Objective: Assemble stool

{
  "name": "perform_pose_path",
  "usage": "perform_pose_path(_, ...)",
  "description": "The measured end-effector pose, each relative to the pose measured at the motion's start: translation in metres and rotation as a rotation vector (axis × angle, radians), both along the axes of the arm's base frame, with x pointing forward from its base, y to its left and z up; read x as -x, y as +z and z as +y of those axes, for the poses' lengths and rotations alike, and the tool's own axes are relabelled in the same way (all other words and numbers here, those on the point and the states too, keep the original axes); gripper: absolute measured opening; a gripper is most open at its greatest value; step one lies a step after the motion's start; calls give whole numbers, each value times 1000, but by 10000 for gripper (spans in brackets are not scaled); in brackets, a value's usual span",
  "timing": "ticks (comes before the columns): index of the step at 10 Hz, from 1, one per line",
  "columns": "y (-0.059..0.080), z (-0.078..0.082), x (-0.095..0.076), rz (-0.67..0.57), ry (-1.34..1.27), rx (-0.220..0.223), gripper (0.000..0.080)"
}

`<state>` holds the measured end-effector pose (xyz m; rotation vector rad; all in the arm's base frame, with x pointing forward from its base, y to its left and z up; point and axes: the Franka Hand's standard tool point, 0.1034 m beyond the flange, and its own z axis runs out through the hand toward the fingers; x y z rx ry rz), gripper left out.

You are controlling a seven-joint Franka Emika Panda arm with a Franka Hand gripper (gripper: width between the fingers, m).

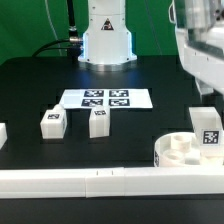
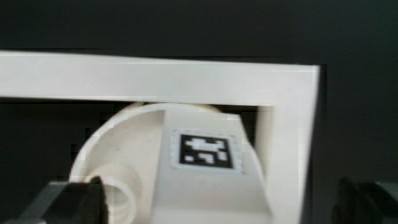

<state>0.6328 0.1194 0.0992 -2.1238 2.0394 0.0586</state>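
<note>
Gripper (image 2: 222, 202) wide open (nothing gripped), w/ fingertips (image 2: 71, 200) either side of seat (image 2: 143, 140); can't tell if touching.

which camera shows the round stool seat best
The exterior view. It shows the seat from above, with its round shape and top sockets, lying by the white rail, though the picture's right edge cuts it off. The wrist view shows only a close, blurry part of its round rim and inside, with a tagged white block over it.
</note>
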Motion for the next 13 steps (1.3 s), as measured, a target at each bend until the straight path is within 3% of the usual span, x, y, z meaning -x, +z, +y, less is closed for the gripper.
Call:
perform_pose_path(1, 11, 5, 0, -11, 8, -6, 647)
perform_pose_path(5, 8, 4, 0, -60, 305, 31, 649)
perform_pose_path(8, 13, 4, -1, -102, 760, 89, 649)
perform_pose_path(13, 11, 2, 0, -156, 1139, 133, 649)
